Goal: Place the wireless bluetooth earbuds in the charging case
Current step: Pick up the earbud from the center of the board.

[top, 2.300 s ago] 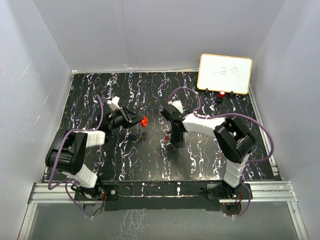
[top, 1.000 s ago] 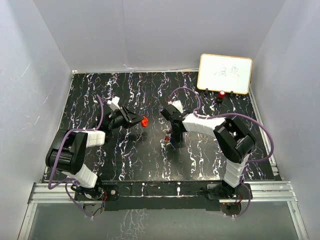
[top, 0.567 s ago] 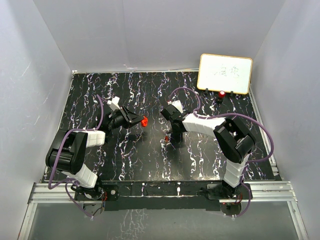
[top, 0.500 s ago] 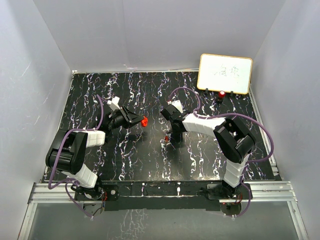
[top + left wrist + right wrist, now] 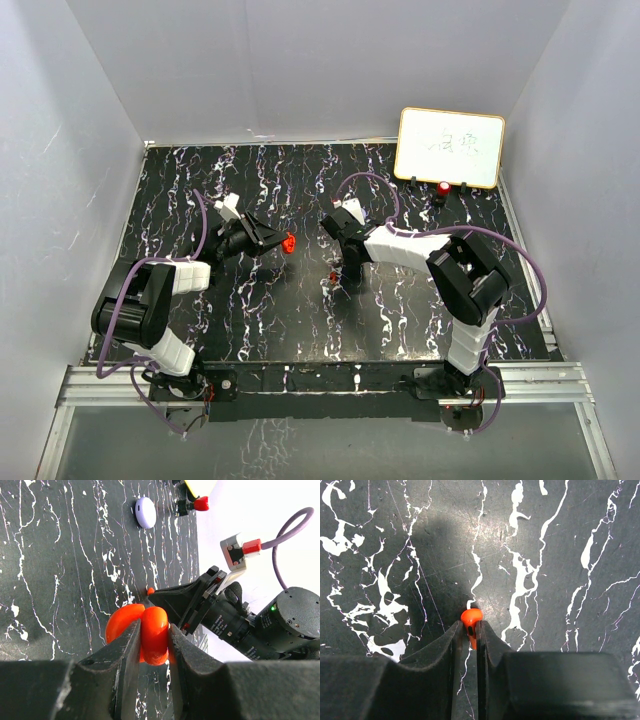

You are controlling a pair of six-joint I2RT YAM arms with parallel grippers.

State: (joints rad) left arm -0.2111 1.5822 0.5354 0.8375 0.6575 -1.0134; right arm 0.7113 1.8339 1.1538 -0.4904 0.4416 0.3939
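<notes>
My left gripper [image 5: 154, 630] is shut on the red charging case [image 5: 150, 635], which hangs above the table with its two rounded halves sticking out past the fingertips. From above, the case [image 5: 289, 241] shows at the tip of the left gripper [image 5: 280, 241], left of centre. My right gripper [image 5: 468, 626] is shut on a tiny red earbud [image 5: 471, 620], whose rounded head pokes out beyond the tips, low over the black marbled table [image 5: 560, 555]. In the top view that earbud [image 5: 333, 275] is a red speck at the right gripper [image 5: 338, 274], a short way right of the case.
A lavender round case [image 5: 146, 512] lies on the table far from the left gripper. A white board [image 5: 450, 147] on a stand and a small red knob [image 5: 443, 187] are at the back right. White walls enclose the table.
The right gripper has closed slightly tighter on the earbud and its wrist has shifted a little. The left arm and the red case have not moved.
</notes>
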